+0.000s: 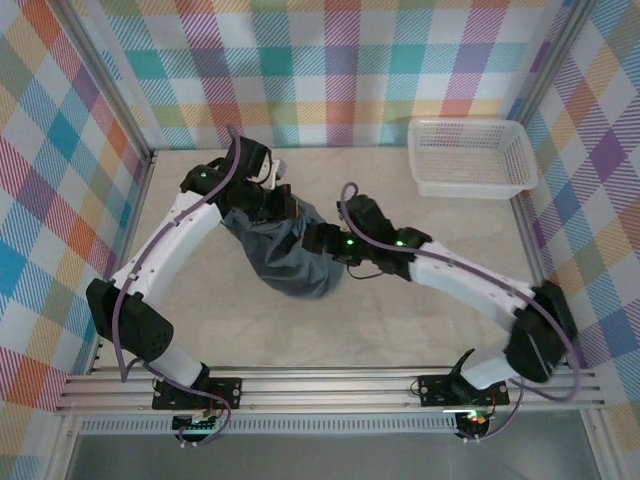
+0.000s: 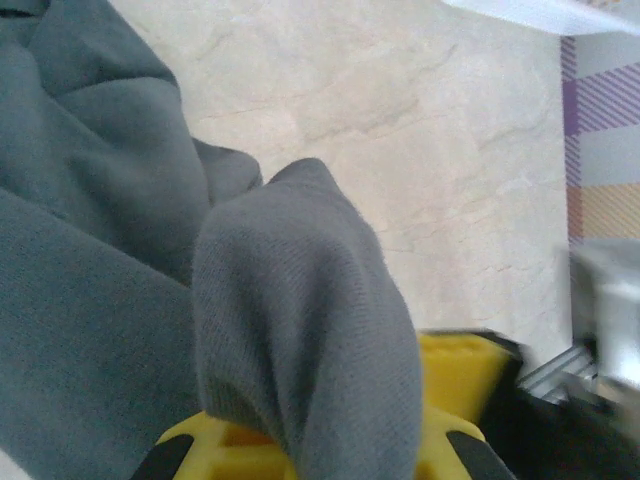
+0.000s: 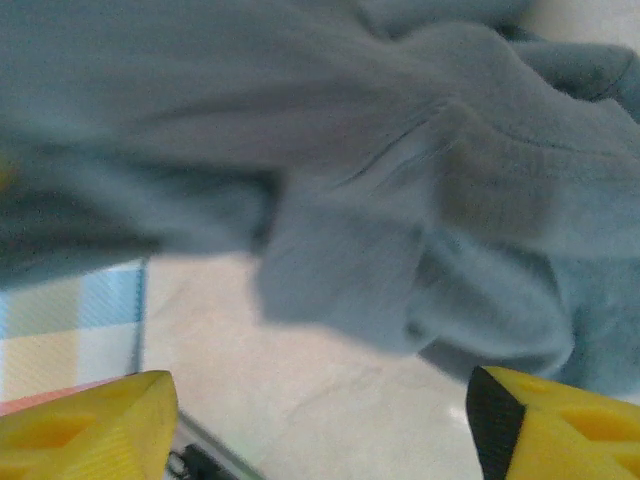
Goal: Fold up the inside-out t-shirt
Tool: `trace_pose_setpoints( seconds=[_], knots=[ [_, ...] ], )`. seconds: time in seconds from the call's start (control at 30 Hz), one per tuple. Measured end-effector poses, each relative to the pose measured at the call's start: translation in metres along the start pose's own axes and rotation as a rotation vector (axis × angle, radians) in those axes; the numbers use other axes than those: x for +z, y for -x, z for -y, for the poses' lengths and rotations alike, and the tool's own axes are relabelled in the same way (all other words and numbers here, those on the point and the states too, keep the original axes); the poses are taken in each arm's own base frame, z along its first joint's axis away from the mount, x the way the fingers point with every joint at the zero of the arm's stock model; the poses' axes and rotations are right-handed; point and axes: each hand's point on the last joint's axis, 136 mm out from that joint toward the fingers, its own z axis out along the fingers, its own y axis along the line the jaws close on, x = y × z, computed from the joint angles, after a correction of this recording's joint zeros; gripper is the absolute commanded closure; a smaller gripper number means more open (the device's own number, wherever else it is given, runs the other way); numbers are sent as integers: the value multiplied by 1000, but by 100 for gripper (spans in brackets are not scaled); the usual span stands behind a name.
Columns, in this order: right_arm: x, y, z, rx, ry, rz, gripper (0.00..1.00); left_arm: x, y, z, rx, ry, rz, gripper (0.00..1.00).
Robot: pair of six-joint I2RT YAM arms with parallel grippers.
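Top external view gives us the t-shirt (image 1: pixel 285 255) hanging from the left claw above the table (image 1: pixel 400 325), left of middle, between the two arms and well apart from the basket (image 1: pixel 470 158) at the far right. We see the left claw (image 2: pixel 330 445) closed tight, pinching a fold of the cloth. The right claw (image 3: pixel 320 420) stands wide with nothing between its fingers, and the t-shirt lies just beyond them.

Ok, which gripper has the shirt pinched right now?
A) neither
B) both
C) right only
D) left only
D: the left wrist view shows a fold of the t-shirt clamped in the left gripper, while the right gripper stands wide open, with the cloth only beyond it.
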Motion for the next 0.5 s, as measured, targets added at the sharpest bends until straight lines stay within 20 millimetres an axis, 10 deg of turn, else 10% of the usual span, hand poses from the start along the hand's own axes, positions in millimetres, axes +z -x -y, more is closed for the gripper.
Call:
trace_pose_setpoints(
  seconds=[0.07, 0.2, 0.5],
  knots=[
    [31, -1, 10, 2, -45, -32, 34, 0, -1, 3, -7, -7, -2, 100],
    [62, 3, 21, -53, -92, -58, 100, -3, -4, 0, -28, 8, -13, 100],
    [-29, -14, -24, -374, 272, -45, 100, -18, 18, -69, -70, 122, 23, 99]
  ],
)
